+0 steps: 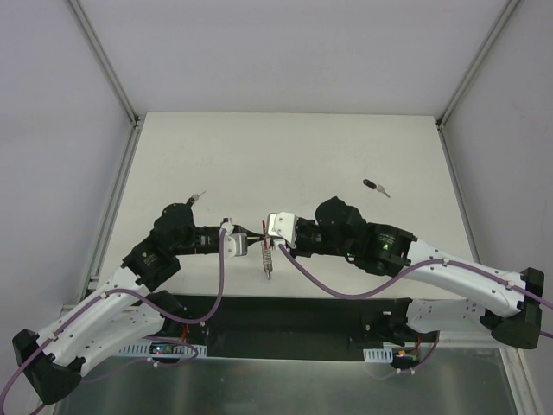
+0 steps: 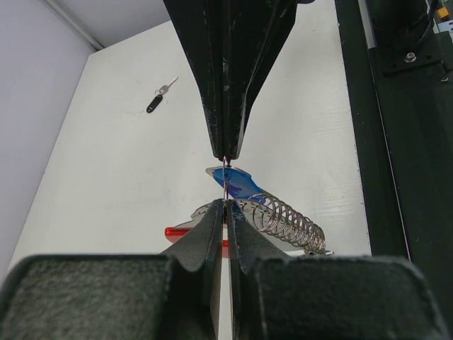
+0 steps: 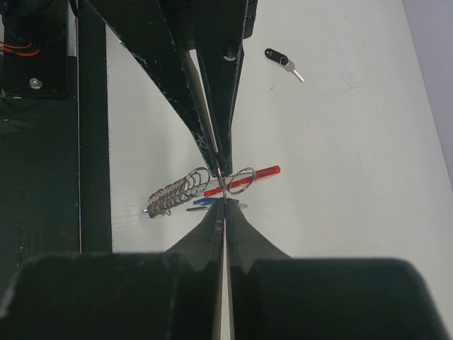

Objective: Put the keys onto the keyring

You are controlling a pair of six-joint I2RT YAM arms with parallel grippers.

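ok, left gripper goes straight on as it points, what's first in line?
Likely the right gripper: its shut tips, with the blue key at them, face the left gripper head-on, close ahead. Only a thin wire of the keyring spans the gap; depth unclear.

Left end effector [image 1: 257, 234] and right end effector [image 1: 270, 235] block mid-table; beyond, only 2 keys [image 1: 374, 186] [image 1: 200, 198] dot the table [image 1: 302, 147].

We see a white table [image 1: 285, 147], pale walls [image 1: 52, 130] left, right and far, metal rails [image 1: 107, 69] at the far corners, a black strip [image 1: 285, 316] nearest.
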